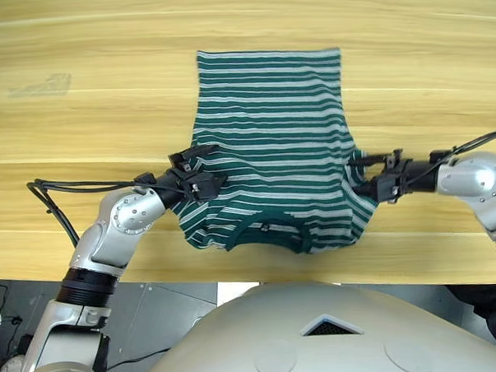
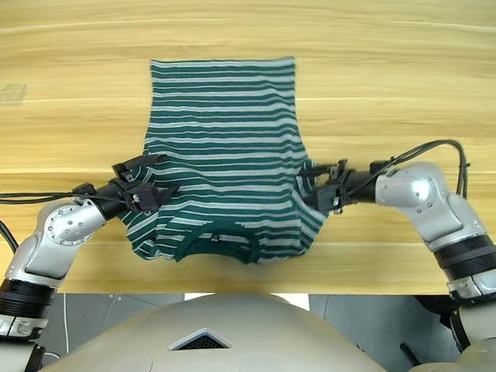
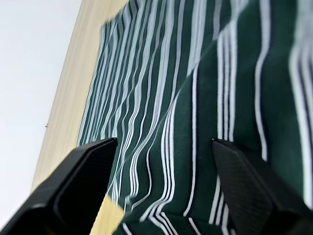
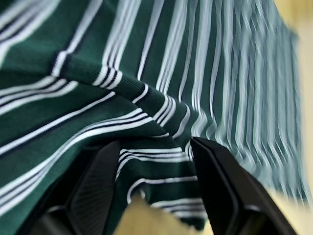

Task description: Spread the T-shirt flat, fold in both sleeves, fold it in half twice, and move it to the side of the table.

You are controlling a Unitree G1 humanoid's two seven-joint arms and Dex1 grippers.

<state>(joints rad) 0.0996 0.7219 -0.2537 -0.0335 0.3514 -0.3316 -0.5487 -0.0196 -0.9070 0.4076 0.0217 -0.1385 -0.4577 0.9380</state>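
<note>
A green, white-striped cotton T-shirt [image 1: 269, 111] lies on the wooden table [image 1: 80, 119], collar nearest the robot. The left gripper [image 1: 203, 170] and right gripper [image 1: 366, 175] flank its shoulders, fingers parted astride sleeve cloth, not clamped.

Head pair: mounted high, facing forward and steeply down over both arms onto the wooden table [image 1: 80, 119], whose near edge sits low in frame. Both eyes share the whole striped T-shirt [image 1: 270, 135], offset sideways from one eye to the other.

Left wrist camera: very close, sighting between the two dark fingers [image 3: 73, 191] of the left gripper [image 3: 164, 147], along the shirt toward the table's edge.

Right wrist camera: equally close behind the right gripper [image 4: 154, 147], with cloth folds nearly at the lens. The shirt's sleeve area is shared with the head views.
</note>
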